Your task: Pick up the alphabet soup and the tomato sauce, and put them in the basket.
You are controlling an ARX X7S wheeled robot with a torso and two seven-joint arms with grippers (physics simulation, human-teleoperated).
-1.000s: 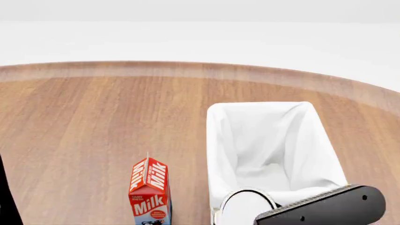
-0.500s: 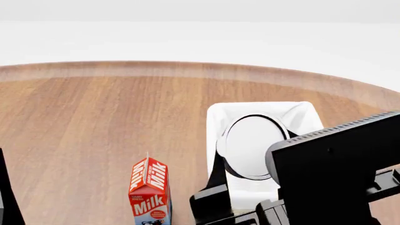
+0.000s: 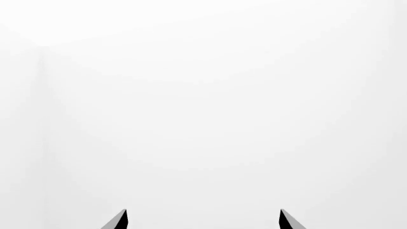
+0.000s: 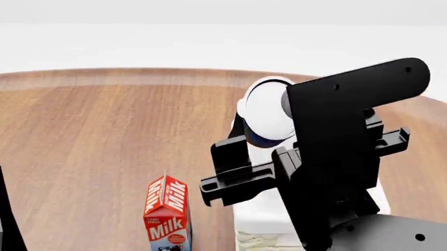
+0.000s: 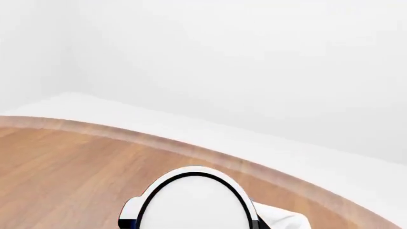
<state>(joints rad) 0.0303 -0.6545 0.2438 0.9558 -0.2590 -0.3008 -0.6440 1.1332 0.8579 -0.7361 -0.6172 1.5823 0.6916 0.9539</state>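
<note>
Gripping the alphabet soup [image 4: 264,116] by its sides, apparently, the right gripper [image 4: 262,144] is hovering above the basket [image 4: 260,217]; the can is looking rigid, smooth, perhaps slippery. Left gripper [image 3: 202,220] spread, empty.

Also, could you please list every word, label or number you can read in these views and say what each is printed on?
"Milk": on the milk carton, on its front and on both slanted top panels.
Small print above "Milk" and in the round badge below: too small to read.
Alphabet soup in the right gripper: no readable text.
</note>
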